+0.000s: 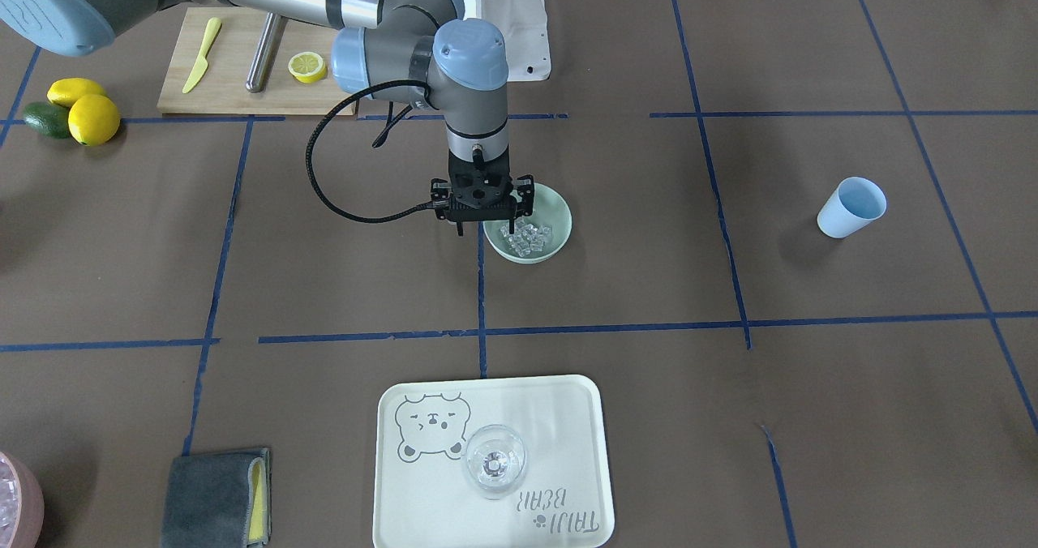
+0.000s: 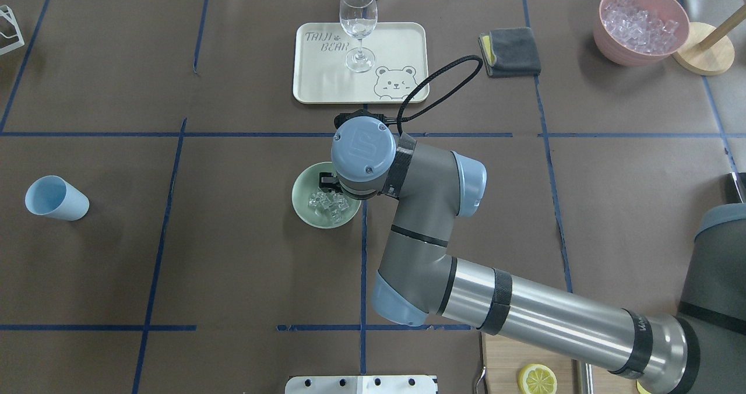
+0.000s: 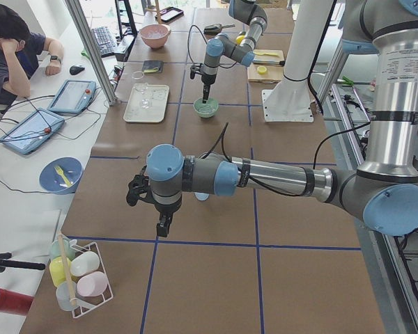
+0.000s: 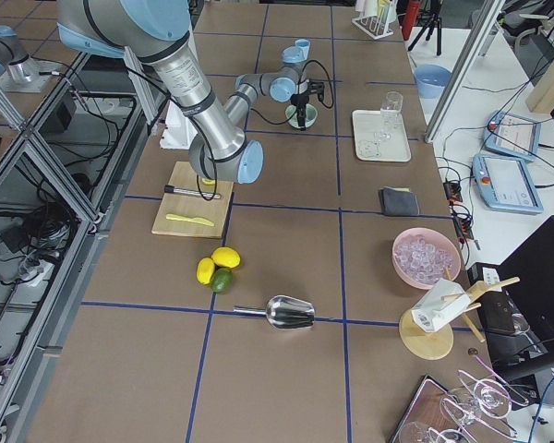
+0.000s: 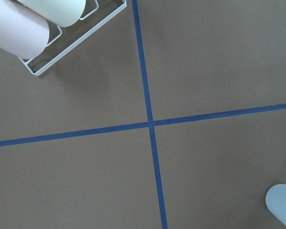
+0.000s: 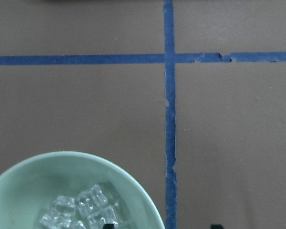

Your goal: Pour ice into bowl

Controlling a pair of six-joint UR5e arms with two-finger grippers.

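The pale mint-green bowl (image 1: 559, 210) stands near the table's middle, also in the overhead view (image 2: 303, 194) and the right wrist view (image 6: 62, 171). A heap of clear ice cubes (image 1: 525, 238) lies inside it (image 6: 81, 212). My right gripper (image 1: 486, 227) hangs upright over the bowl's rim, on the side toward the blue tape line. Its jaws stand wide apart with the bowl's rim between them, the two tips just showing at the bottom of the right wrist view. My left gripper (image 3: 164, 228) hovers well above bare table far from the bowl; I cannot tell whether it is open.
A light blue cup (image 1: 850, 207) stands upright on my left side. A cream tray (image 1: 568, 418) holds a wine glass (image 1: 495, 460). A grey cloth (image 1: 215, 499), a pink bowl of ice (image 2: 641, 24), a cutting board (image 1: 235, 86), lemons (image 1: 81, 110) and a metal scoop (image 4: 286, 312) are around.
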